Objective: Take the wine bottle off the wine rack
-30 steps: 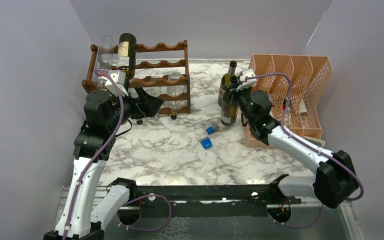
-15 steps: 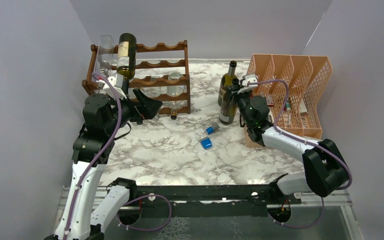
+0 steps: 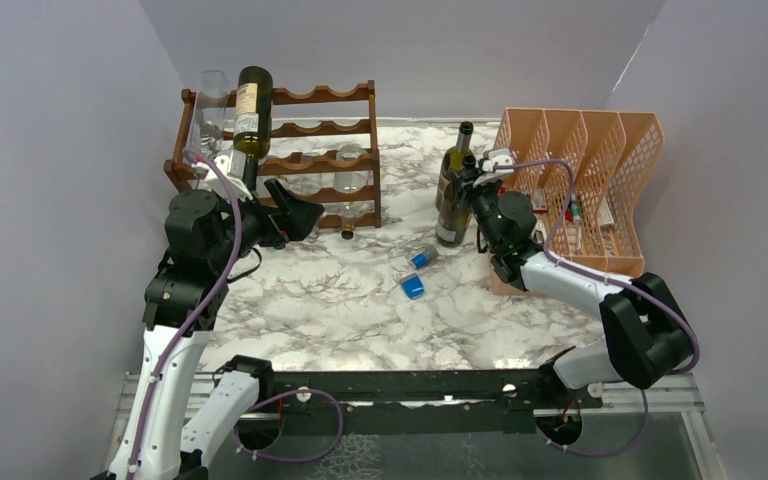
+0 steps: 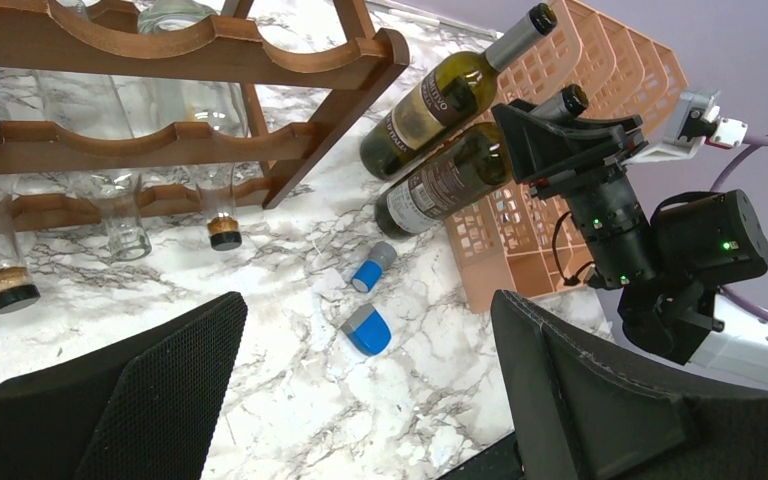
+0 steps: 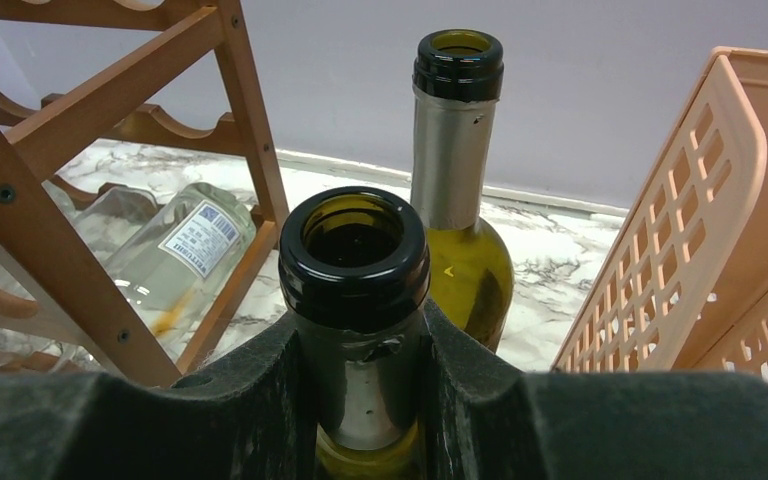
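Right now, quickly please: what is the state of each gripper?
Left gripper: open, holding nothing.
Right gripper: closed on the neck of a wine bottle.

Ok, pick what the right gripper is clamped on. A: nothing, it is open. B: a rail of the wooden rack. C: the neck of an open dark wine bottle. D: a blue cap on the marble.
C: in the right wrist view, the right gripper has its fingers pressed against both sides of the neck of the dark wine bottle.
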Tool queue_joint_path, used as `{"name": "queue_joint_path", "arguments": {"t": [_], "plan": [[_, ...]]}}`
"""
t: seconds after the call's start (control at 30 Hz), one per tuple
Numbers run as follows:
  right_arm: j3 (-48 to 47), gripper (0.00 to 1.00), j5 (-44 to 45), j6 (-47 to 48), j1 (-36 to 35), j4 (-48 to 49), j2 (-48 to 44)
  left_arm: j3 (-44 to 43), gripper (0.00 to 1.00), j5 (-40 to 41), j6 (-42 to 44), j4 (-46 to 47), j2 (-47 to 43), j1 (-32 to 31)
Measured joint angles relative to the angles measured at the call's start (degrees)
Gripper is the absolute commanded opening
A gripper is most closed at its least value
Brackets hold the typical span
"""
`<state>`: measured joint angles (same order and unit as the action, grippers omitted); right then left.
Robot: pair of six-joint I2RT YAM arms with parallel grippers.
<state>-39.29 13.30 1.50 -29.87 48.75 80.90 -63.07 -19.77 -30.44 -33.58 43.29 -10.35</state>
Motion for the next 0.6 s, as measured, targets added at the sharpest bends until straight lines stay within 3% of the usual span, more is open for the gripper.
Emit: {"name": "queue_joint_path", "arguments": {"t": [0.13,0.23,0.3,0.4,0.6], "plan": [[-0.8,0.39,-0.5,-0.5,0.0,-2.6,-0.5,0.0,0.99,0.5,-0.2,0.0,0.0,0.0],[-1.1,0.74,-1.0,-0.7,0.0,-5.7,-2.0,0.0,0.99,0.9,-0.2,0.0,0.1,0.0],[-2.6,0.88,-1.0,-0.5,0.0,-9.3,-3.0,0.0,0.99,1.2,-0.1,-0.2,0.2,0.0],[-6.7,1.00,-1.3,-0.2,0.0,-15.8,-4.7,-0.2,0.99,1.9,0.3,-1.1,0.6,0.0],[-10.5,1.00,-2.3,-0.1,0.0,-27.1,-12.0,-1.0,0.99,2.7,1.0,-2.5,1.3,0.0]]}}
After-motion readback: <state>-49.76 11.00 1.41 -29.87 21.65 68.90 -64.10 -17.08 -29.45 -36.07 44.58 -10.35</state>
